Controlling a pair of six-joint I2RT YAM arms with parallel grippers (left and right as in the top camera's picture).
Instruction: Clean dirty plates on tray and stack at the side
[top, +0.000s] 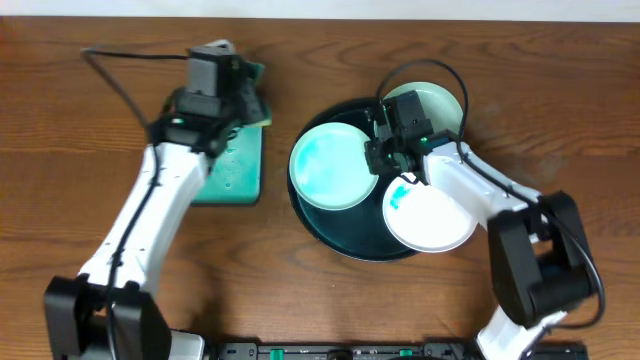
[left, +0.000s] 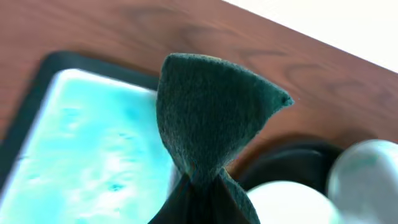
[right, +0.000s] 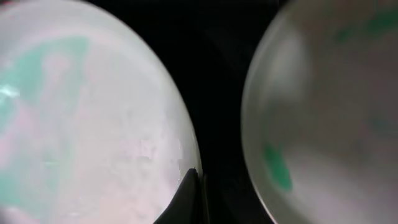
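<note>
The round black tray (top: 345, 235) holds three white plates. The left plate (top: 330, 165) is smeared teal. The front plate (top: 435, 220) has a teal smear, and the back plate (top: 435, 100) looks pale green. My right gripper (top: 388, 160) is low between the left and front plates. In the right wrist view its fingers (right: 196, 186) are pinched on the rim of a smeared plate (right: 93, 124), with another plate (right: 329, 112) beside it. My left gripper (top: 245, 95) is shut on a dark green sponge (left: 211, 124) above the rectangular tray.
A rectangular black tray with teal liquid (top: 232, 170) lies left of the round tray and shows in the left wrist view (left: 93, 155). Bare wood tabletop (top: 90, 190) lies to the left and far right. The right arm reaches over the front plate.
</note>
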